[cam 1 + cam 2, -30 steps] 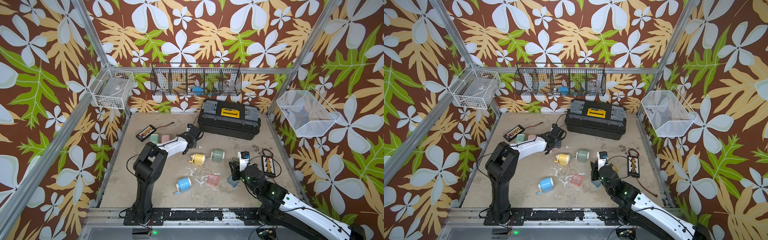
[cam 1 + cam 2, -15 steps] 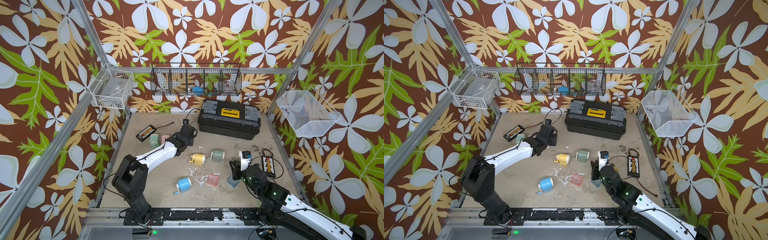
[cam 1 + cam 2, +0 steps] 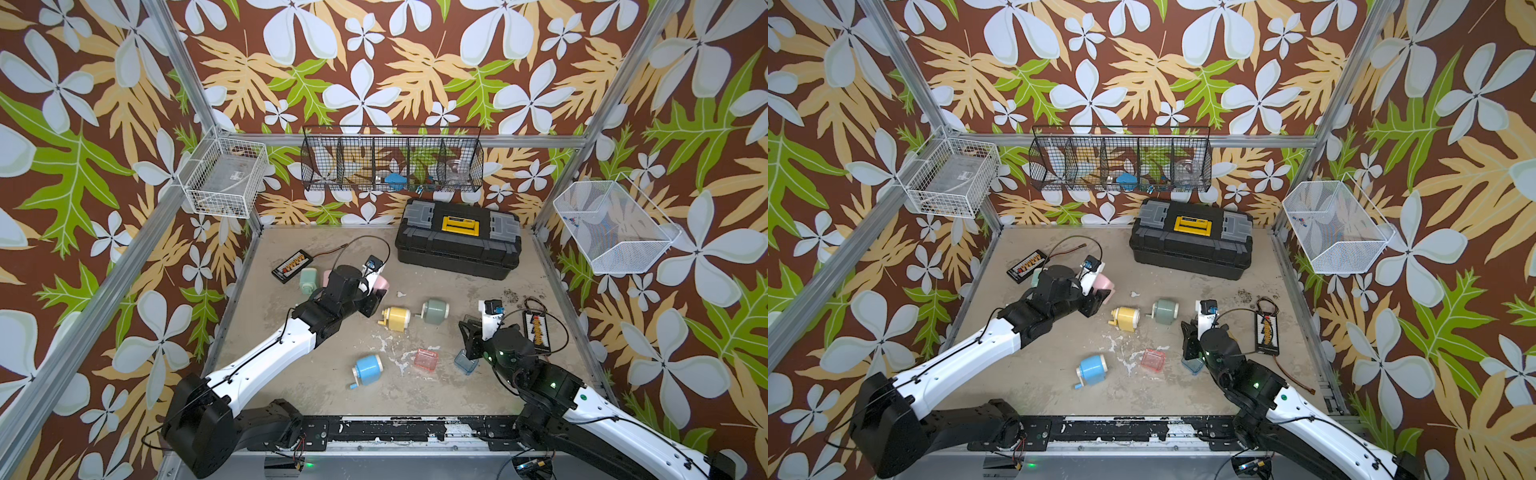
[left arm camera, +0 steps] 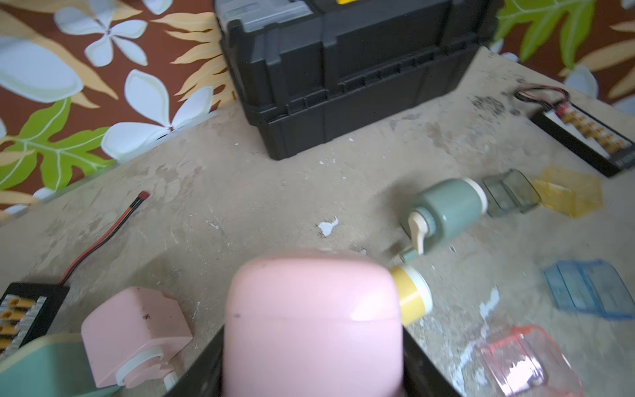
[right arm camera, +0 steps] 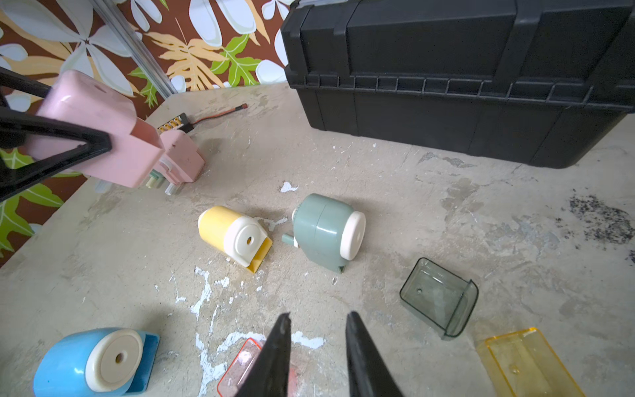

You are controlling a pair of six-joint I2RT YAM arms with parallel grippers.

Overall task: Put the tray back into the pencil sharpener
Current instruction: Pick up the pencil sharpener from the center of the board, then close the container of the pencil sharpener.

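Left hand: the left hand (image 3: 376, 293) is clamped on the sides of the pink sharpener (image 4: 312, 319) and carries it clear of the surface (image 3: 316, 357).
Right hand: the right hand (image 5: 318, 314) hangs well above the surface. Its jaws stand a narrow gap apart with nothing between them.
Tray: the pink tray (image 3: 426, 359) lies loose on the surface, between the blue sharpener (image 3: 368, 368) and the blue tray (image 3: 465, 361).
Key relation: the pink tray lies well below the right hand's fingertips, on the side toward the left arm, and well apart from the left hand. The right arm is clearly the nearer one.
Long axis: in both top views the tray's longer side seems to run roughly from arm to arm. The right wrist view shows only a corner past one finger (image 5: 278, 354), so this is not certain.
Receiving end: the held sharpener's darker end face is turned toward the right arm. I judge that face to be the tray's opening.
Look-alikes: the green tray (image 5: 439, 299), the yellow tray (image 5: 525, 361) and a second pink sharpener (image 4: 137, 330) also lie on the surface.
Step in hand: pick-up not yet made. The right hand needs to move over toward the tray and come well down, then grip across the tray's narrow width.
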